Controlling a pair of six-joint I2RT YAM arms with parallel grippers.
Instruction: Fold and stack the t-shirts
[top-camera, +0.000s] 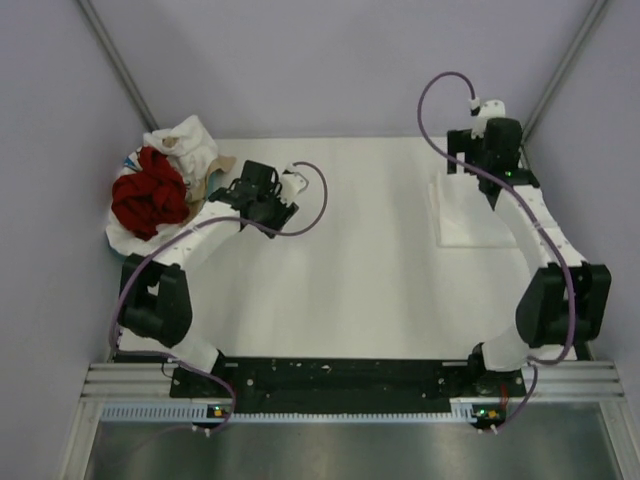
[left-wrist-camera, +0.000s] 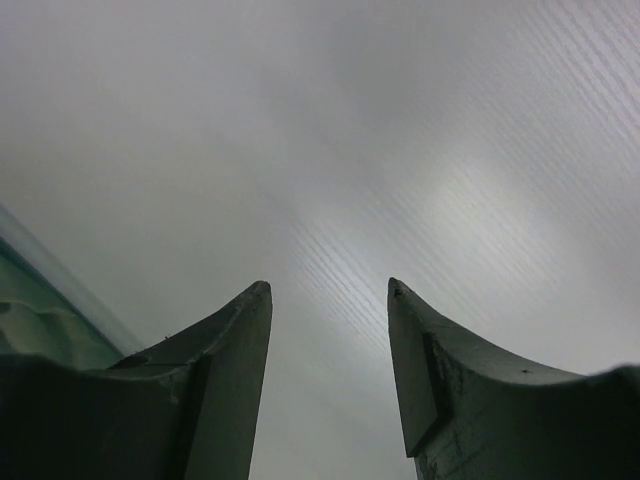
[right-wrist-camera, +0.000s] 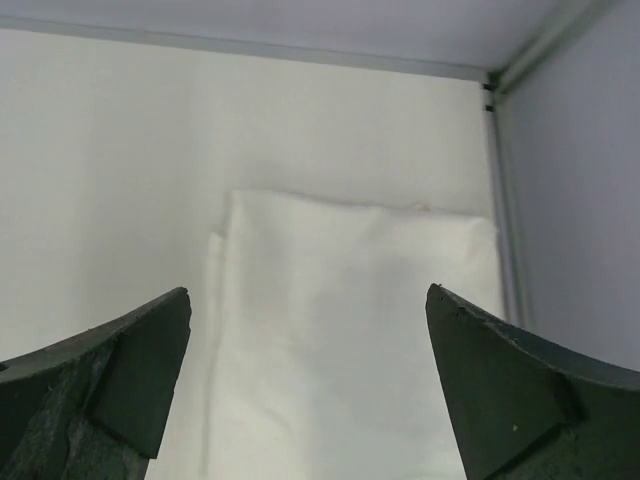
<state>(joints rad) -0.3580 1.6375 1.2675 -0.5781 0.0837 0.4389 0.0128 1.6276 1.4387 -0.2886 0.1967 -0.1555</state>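
A white table (top-camera: 350, 290) fills the middle. At the table's far left corner sits a tray (top-camera: 204, 186). It is mostly covered, and only a patch of blue-green lining shows. Pale lilac walls (top-camera: 330, 60) rise from the table's far edge and from both its sides. Two grey posts slant up from the table's far corners, one on the left (top-camera: 115, 60) and one on the right (top-camera: 565, 70). Along the table's near edge runs a ribbed aluminium rail (top-camera: 120, 380) carrying a black plate (top-camera: 340, 375). A white toothed strip (top-camera: 340, 411) lies just outside the plate, and a dull metal sheet (top-camera: 340, 450) lies farther out.
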